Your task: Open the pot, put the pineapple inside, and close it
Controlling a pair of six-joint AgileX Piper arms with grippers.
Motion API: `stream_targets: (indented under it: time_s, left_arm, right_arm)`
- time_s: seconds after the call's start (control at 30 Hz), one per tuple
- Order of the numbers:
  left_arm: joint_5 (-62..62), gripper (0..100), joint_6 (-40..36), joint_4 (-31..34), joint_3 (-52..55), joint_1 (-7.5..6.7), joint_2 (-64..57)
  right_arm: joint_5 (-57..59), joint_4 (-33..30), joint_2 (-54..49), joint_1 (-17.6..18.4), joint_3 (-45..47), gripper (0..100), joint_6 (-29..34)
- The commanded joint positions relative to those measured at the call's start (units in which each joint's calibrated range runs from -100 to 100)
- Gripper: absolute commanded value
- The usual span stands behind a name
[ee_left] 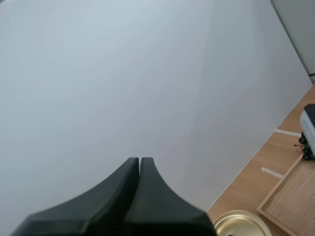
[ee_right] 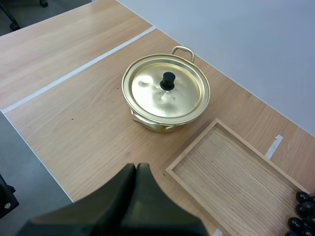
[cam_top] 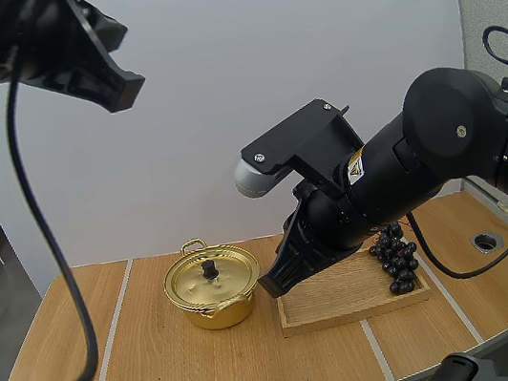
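Observation:
A gold pot [cam_top: 213, 289] stands on the table with its lid [ee_right: 166, 90] on, a black knob [ee_right: 168, 80] at the lid's centre. My right gripper [cam_top: 278, 283] hangs shut just right of the pot, over the near-left corner of the wooden tray [cam_top: 348, 296]; its fingers [ee_right: 135, 169] lie together as one dark wedge. My left gripper [cam_top: 122, 88] is raised high above the table's left side, slightly open, its fingers [ee_left: 140, 164] still closing in front of the white wall. The pot's rim [ee_left: 241, 223] shows below it. A bunch of dark grapes [cam_top: 397, 260] lies on the tray's right end.
The wooden tray [ee_right: 236, 172] sits right of the pot, the grapes [ee_right: 302, 216] at its far corner. White tape lines [cam_top: 112, 334] cross the tabletop. A round hole [cam_top: 485, 240] is set in the table at the far right.

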Motion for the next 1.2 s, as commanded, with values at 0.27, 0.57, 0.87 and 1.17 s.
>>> stream_targets:
  time_s: [0.27, 0.57, 0.87, 1.17]
  left_arm:
    - [10.0, 0, -11.1, -3.7, -0.3, -0.11, -9.6]
    - [7.9, 0, -13.6, -3.7, -0.2, -0.11, -14.7]
    - [1.0, 0, -15.2, -3.4, 3.4, -0.11, -18.8]
    - [-21.3, 0, -19.0, -3.4, 15.8, -0.11, -26.4]
  right_arm:
    - [0.2, 2.6, -0.7, -0.1, 0.1, 0, 0.1]
    - [-0.9, 3.7, -2.9, -0.4, -3.1, 0, 0.1]
    - [-6.9, 1.2, -9.4, -5.0, -12.4, 0, 3.2]
    - [-13.5, -2.0, -15.6, -9.8, -14.2, 0, 7.3]
